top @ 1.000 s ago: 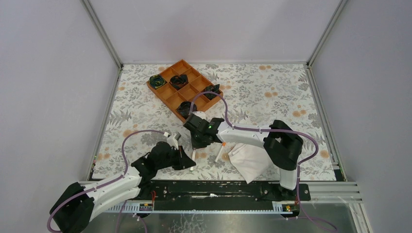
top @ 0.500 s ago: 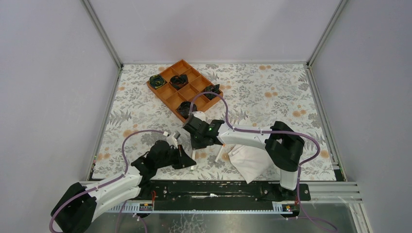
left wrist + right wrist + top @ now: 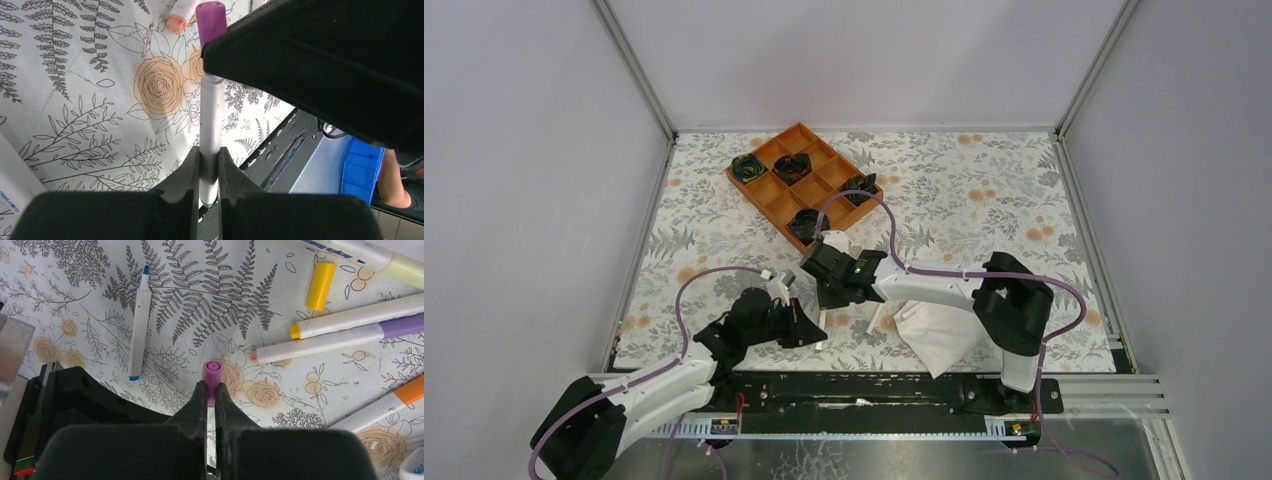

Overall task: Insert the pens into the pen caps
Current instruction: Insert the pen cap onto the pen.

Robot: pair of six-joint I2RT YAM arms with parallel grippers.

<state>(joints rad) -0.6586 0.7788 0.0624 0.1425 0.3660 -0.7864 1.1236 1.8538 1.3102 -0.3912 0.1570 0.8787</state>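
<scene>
My left gripper (image 3: 209, 155) is shut on a white pen (image 3: 210, 115) near its green-ringed end. The pen runs up to a purple cap (image 3: 211, 17) on its far end; the joint is partly hidden by the right gripper's black finger. In the right wrist view my right gripper (image 3: 210, 390) is shut on that purple cap (image 3: 211, 374). In the top view the left gripper (image 3: 812, 333) and right gripper (image 3: 824, 298) meet near the table's front. Loose on the mat lie a blue-tipped pen (image 3: 138, 322), a yellow cap (image 3: 320, 285) and several more pens (image 3: 320, 344).
A folded white cloth (image 3: 939, 332) lies right of the grippers, with a pen (image 3: 876, 316) at its left edge. An orange divided tray (image 3: 776, 190) with dark items stands at the back. The black front rail (image 3: 864, 388) is just in front of the left gripper.
The right gripper with the purple cap has barely moved. The left gripper has barely moved and still holds the pen.
</scene>
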